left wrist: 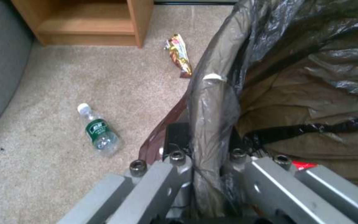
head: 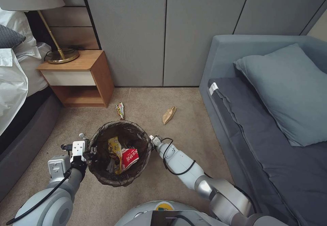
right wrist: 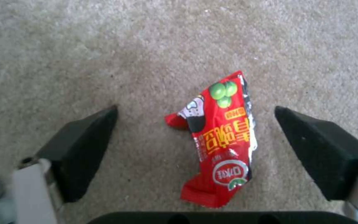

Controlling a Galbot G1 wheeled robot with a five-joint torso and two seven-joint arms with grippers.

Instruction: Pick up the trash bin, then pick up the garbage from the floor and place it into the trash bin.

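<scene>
Beige carpet floor (head: 146, 103) runs between a wooden nightstand (head: 80, 78) at upper left of the head view and a grey sofa (head: 269, 124) at right. Your right end effector (right wrist: 195, 146) hangs open over a red snack packet (right wrist: 218, 140), which sits between the two black pads (right wrist: 81, 149), nearer the right-hand one. Your left end effector (left wrist: 206, 155) is clamped on the rim of the trash bin (head: 121, 152), at lower centre of the head view, its dark liner folded over the edge.

Watch two things. The packet is thin and creased flat (little for the pads to bite), so closing too high would probably slide over it. The bin hangs from one rim point through slick liner; it could tilt or slip.

Inside the bin lie a yellow wrapper (head: 115, 151) and a red-and-white packet (head: 131, 158). On the carpet: a small bottle (left wrist: 98, 130), a striped wrapper (head: 120, 110) and a brown paper scrap (head: 169, 114).
</scene>
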